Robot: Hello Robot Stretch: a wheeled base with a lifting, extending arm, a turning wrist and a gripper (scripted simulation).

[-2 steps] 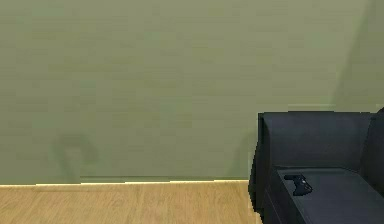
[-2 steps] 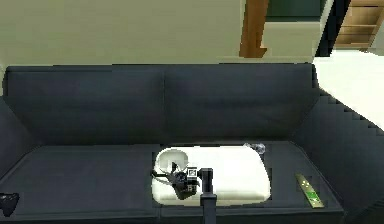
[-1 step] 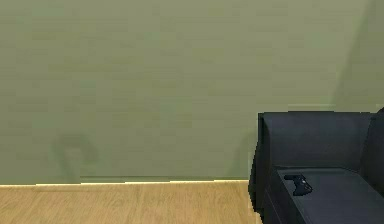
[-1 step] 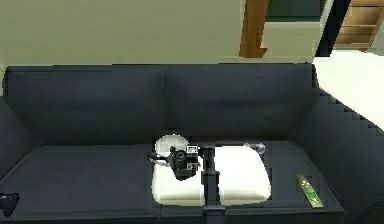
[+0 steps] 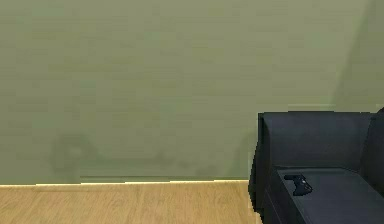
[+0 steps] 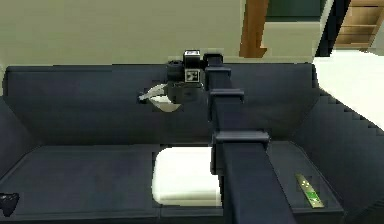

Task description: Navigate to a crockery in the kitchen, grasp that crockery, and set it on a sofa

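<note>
Step in hand, as we judge it: the set-down. The arm (image 6: 240,150) reaches out over the sofa (image 6: 80,95), and the seat lies below its far end.

Crockery (image 6: 160,98): a pale, rounded, bowl-like piece at 9 o'clock from the gripper's dark body. We see it against the backrest and well above the seat, resting on nothing. It hangs at the gripper's (image 6: 150,95) far end, so we take it as held.

Fingers (image 6: 143,96): thin, running along the crockery's upper edge. We cannot tell their setting from these views, nor just where they touch the piece.

Seat: a white cushion (image 6: 185,178) lies at 6 o'clock from the crockery, just beside the arm. A remote (image 6: 308,190) lies at 4 o'clock, on the seat by the sofa's armrest. In the forward view a small dark gadget (image 5: 298,184) lies on the seat at 4 o'clock.

How we would do it well:
- Aim for the bare dark seat at 9 o'clock from the cushion. A bowl half on the cushion's edge may tip.
- Lower straight and slowly, keeping the piece level and off the backrest.
- Upholstery gives, so let the crockery settle fully before letting go.
- Afterwards lift first, then draw back, so nothing drags the piece along.

Risk: a release from this height could roll the crockery off the seat.
</note>
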